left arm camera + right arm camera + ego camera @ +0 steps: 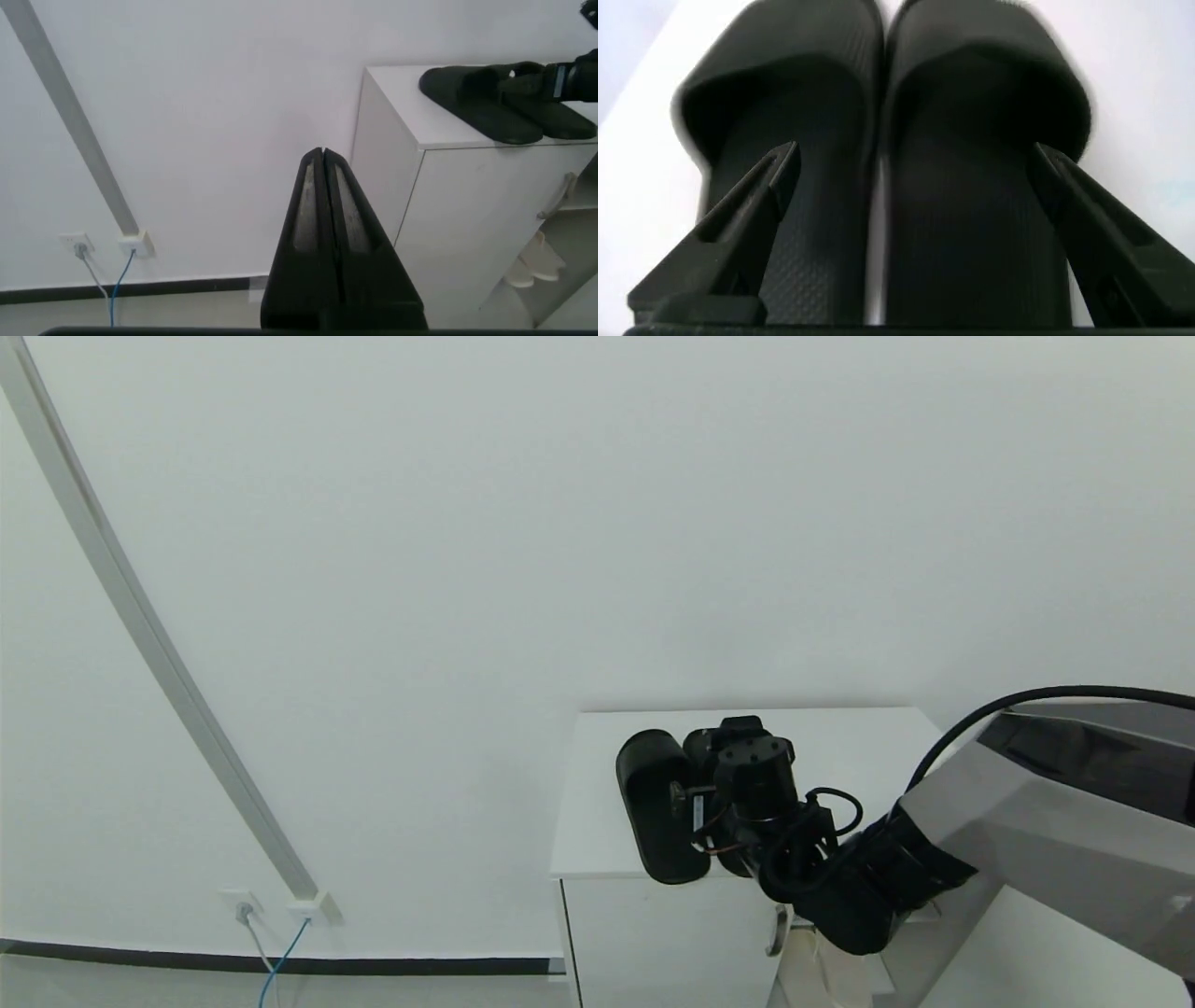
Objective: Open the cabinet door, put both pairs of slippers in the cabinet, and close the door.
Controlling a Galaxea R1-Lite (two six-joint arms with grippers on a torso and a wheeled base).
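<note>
While my left hand (pixel 323 157) is pressed shut on nothing, off to one side of the white cabinet (pixel 448 215), my right hand (pixel 915 159) stands wide open astride the black slippers (pixel 785 93). They lie side by side on the cabinet's top. Pale slippers (pixel 534 263) sit on a shelf inside.

a: where's the pair of slippers (pixel 656 803)?
b: on top of the cabinet (pixel 597 784), side by side, near its front edge. the right pincer (pixel 913 154) straddles them, one finger toward each outer side.
a: and the cabinet?
b: at 5 o'clock in the head view, back against the wall (pixel 597 523).
a: anything inside?
b: a second pair (pixel 540 263), on a shelf.
a: beside it?
b: a socket (pixel 241 901) at its 9 o'clock, low on the wall, beside the foot of a duct (pixel 140 616) slanting up toward 11 o'clock.
</note>
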